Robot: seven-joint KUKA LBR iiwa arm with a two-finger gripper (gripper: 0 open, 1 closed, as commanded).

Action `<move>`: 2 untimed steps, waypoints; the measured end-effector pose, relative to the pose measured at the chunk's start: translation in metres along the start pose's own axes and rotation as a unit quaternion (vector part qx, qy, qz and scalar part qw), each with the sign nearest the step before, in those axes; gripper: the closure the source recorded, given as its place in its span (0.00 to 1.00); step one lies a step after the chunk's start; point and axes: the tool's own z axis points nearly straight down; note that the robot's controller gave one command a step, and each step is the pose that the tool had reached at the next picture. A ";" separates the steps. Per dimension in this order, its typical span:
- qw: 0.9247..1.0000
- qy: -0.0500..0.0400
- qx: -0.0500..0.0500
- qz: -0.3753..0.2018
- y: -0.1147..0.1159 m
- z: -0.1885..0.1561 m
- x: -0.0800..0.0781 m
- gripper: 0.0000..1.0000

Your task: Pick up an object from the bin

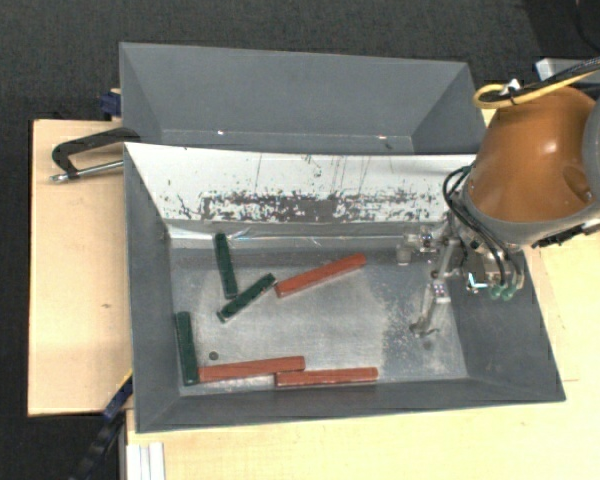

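Dark carpet surrounds a grey bin (280, 88) whose back wall is scratched and speckled. The claw (427, 320) hangs over bare floor in the right part of the bin, close to the right wall. Its upper part is lost under the orange cover (535, 158) and a tangle of cables (492, 276). How far open it is cannot be told, and nothing can be made out in its hold.

Every stick lies toward the view's left of the claw. Nearest is a tilted red stick (320, 275), a little farther back than the claw and apart from it. Its far end touches, or nearly touches, a slanted green stick (246, 296). Beyond that stands an upright green stick (224, 265).

Nearer the front wall than the claw lie a second red stick (326, 376) and a third red stick (250, 370), side by side and overlapping at their ends. A corner green stick (186, 348) lies farthest from the claw (whether it touches the third red stick is unclear). Just beside it sits a small dark speck (213, 357), too small to identify.
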 end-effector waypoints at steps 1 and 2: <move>1.000 -0.004 0.000 -0.001 0.000 -0.004 -0.002 0.00; 1.000 -0.009 0.001 -0.014 0.029 0.034 -0.029 0.00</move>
